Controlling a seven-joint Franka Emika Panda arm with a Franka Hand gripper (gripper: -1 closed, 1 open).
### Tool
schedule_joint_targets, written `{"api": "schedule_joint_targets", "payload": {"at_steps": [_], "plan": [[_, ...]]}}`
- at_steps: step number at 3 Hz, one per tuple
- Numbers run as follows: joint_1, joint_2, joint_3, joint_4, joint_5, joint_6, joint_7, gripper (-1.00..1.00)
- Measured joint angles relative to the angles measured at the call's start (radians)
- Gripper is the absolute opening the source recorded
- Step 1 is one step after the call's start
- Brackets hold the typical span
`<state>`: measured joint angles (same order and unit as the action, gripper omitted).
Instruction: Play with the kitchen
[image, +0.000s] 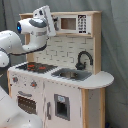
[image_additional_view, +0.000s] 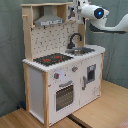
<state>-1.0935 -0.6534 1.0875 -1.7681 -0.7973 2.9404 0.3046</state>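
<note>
Arm's up high w/ gripper (image: 46, 19) at the kitchen (image_additional_view: 60, 75) upper cabinet, kitchen standing on the wood floor (image_additional_view: 100, 107) – can't tell if jaws are wide or narrow.

I stand in a staged test space, not a home: plain grey curtains (image: 115, 60) hang behind the kitchen (image_additional_view: 62, 75), a toy set alone on bare light-wood boards (image_additional_view: 107, 107) in the second exterior view.

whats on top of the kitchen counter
On the kitchen counter: a black-red hob, a sink and a black tap. The basin looks empty in the first exterior view.
</note>
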Motion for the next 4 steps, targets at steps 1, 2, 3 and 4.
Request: {"api": "schedule_joint_targets", "payload": {"at_steps": [1,2,3,4], "plan": [[0.079,-0.056,-0.036,-0.018,0.000,-0.014,0.027,-1.00],[0.139,-0.111,-0.078,-0.069,0.000,-0.015,0.036,-1.00],[0.192,-0.163,-0.118,-0.123,0.000,-0.013,0.040,-1.00],[0.250,-0.220,-0.164,-0.185,0.000,-0.012,0.048,-1.00]]}}
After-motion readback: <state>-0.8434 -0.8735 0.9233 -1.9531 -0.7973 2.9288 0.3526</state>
